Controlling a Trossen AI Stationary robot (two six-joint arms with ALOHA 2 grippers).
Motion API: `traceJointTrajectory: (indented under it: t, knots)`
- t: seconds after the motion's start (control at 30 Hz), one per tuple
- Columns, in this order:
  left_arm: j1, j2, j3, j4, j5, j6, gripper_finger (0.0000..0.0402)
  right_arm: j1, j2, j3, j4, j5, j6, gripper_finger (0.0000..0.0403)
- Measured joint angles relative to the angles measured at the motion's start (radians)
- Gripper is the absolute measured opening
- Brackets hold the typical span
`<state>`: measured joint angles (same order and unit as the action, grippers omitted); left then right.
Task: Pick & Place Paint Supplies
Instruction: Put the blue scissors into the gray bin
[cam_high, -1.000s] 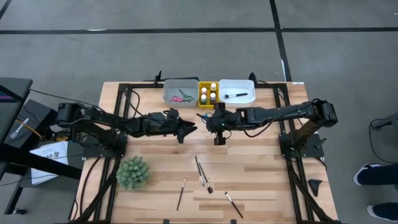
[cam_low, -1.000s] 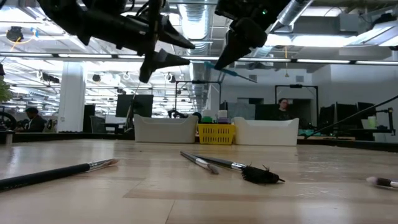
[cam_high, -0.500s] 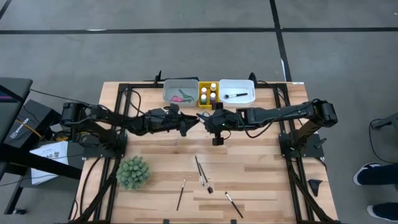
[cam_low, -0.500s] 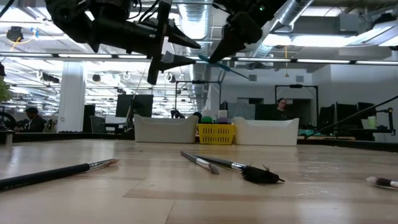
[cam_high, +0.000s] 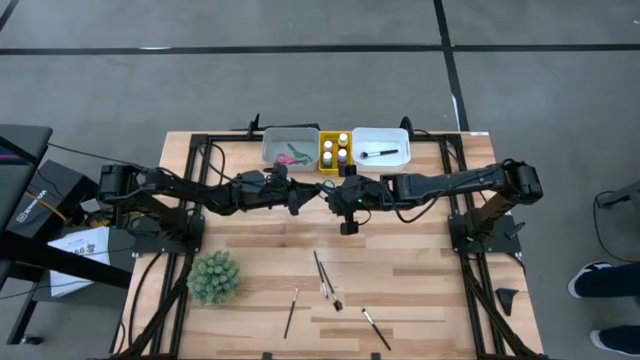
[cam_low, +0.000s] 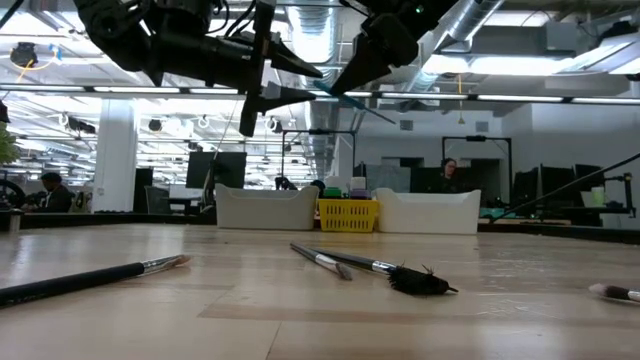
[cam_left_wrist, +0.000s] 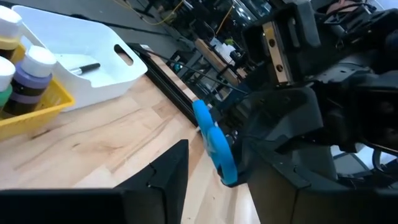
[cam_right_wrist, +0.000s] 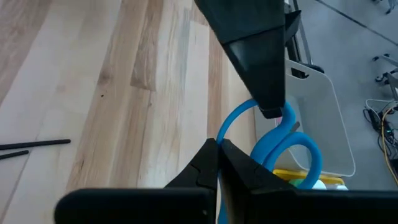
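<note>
Blue scissors (cam_right_wrist: 283, 149): held above the tabletop (cam_high: 250, 260), near the yellow tray (cam_high: 334, 152).
Right end effector (cam_right_wrist: 217, 152): clamped shut on the scissors.
Left end effector (cam_high: 310, 193): fingers parted around the scissors' handle.
Brushes (cam_high: 322, 275): lying on tabletop.

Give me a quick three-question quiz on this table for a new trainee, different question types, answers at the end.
1. True or false: the right claw is shut on the blue-handled scissors, held up above the table.
2. Which colour tray holds the paint bottles? A grey, B yellow, C white.
3. Fill in: the single item lying in the white tray is a ___.

Key: 1 true. 2 B, the yellow tray. 3 brush.
</note>
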<state>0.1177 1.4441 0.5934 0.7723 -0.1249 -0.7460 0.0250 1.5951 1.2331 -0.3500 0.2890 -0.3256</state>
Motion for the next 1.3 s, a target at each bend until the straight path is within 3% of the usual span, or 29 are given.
traceJointTrajectory:
  t: [0.4, 0.7, 1.1, 1.3]
  knots:
    - [0.001, -0.001, 0.041, -0.011, -0.004, -0.023, 0.0104, 0.0, 0.0, 0.0, 0.037, 0.001, -0.023, 0.0]
    - [0.014, -0.001, 0.089, -0.112, 0.0, -0.031, 0.0013, 0.0, 0.001, 0.0, 0.033, 0.001, -0.02, 0.0]
    - [0.011, -0.003, 0.09, -0.148, 0.001, -0.045, 0.001, 0.001, 0.001, 0.0, 0.034, 0.001, 0.008, 0.0]
    - [0.006, -0.001, 0.089, -0.152, 0.01, -0.073, 0.0068, 0.0, 0.001, 0.0, 0.046, 0.02, 0.012, 0.0]
